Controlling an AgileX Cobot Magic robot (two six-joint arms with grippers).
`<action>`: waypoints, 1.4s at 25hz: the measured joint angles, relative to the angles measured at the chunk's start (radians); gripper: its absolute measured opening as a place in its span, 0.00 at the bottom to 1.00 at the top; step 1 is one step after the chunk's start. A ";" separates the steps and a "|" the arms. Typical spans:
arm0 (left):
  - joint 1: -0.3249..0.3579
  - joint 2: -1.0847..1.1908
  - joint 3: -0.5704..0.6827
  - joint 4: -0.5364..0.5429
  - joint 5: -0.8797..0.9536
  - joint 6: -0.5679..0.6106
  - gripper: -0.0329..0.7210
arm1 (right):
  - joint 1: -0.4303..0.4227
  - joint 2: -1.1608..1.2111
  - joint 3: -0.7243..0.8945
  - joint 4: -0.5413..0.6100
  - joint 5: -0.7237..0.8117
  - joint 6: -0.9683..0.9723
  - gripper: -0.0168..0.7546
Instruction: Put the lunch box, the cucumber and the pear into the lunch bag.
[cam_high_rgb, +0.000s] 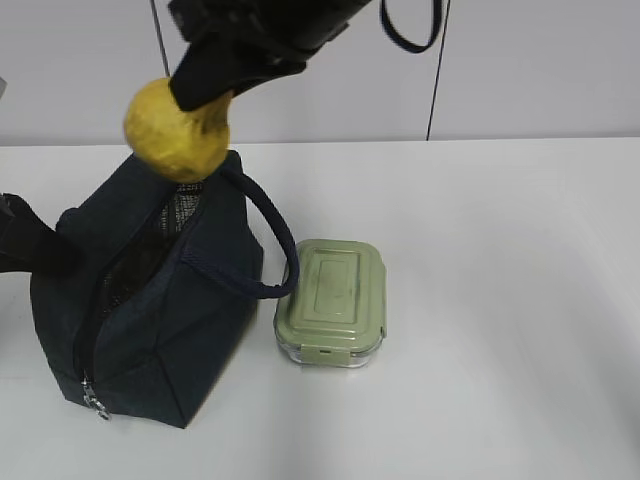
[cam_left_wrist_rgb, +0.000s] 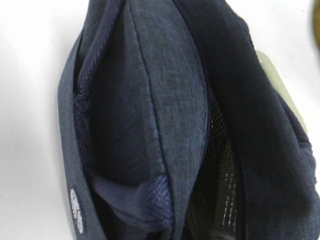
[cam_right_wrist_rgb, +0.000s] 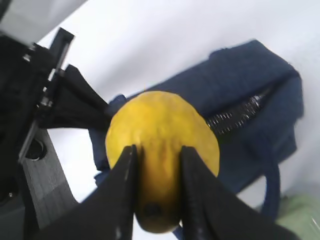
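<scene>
The right tool (cam_right_wrist_rgb: 156, 197), closed on the pear (cam_high_rgb: 178, 128), holds it above the unzipped lunch bag (cam_high_rgb: 150, 310); next it likely must lower the pear through the opening and let go. The lunch box (cam_high_rgb: 333, 300) waits on the surface (cam_high_rgb: 520, 300) just beside the bag; the left tool is closed on the bag's side.

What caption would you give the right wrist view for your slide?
Right hand shut on the yellow pear, held above the navy lunch bag with its zip open.

Yellow pear (cam_high_rgb: 177, 135) hangs above open navy lunch bag (cam_high_rgb: 150, 320); green-lidded lunch box (cam_high_rgb: 333, 300) beside it.
</scene>
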 joint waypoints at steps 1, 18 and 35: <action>0.000 0.000 0.000 0.000 0.000 0.000 0.04 | 0.011 0.016 0.000 0.005 -0.025 -0.018 0.23; 0.000 0.000 0.000 0.001 0.000 0.000 0.04 | 0.032 0.218 -0.011 -0.011 -0.010 -0.073 0.54; 0.000 0.000 -0.001 0.001 0.001 0.000 0.04 | -0.136 0.035 0.216 -0.383 -0.044 0.345 0.58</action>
